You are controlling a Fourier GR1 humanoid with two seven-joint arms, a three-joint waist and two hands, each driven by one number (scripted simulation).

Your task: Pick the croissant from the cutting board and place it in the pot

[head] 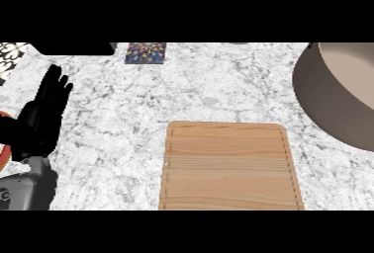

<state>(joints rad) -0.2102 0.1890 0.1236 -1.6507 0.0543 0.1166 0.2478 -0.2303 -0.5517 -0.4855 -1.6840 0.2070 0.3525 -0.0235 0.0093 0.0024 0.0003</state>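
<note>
- Fingers of the left hand stand straight and close together at the left edge of the frame, pointing toward the top, holding nothing.
- Left hand, black, rests over the marbled counter, with its grey forearm entering from the lower left corner.
- Right hand does not show anywhere in the frame.
- Cutting board, pale wood with rounded corners, lies flat at lower centre, well apart from the left hand; its top is bare, and the croissant shows nowhere in the frame, so its place cannot be told.
- Pot, a large brown-grey round vessel, sits at the right edge, cut off by the frame, just beyond the board's upper right corner; the part of its pale inside that shows holds nothing.
- Small patterned tile in dark, many-coloured print lies at the upper left centre, beside a black object along the top.
- Orange-rimmed shape peeks in at the far left edge, partly behind the hand.
</note>
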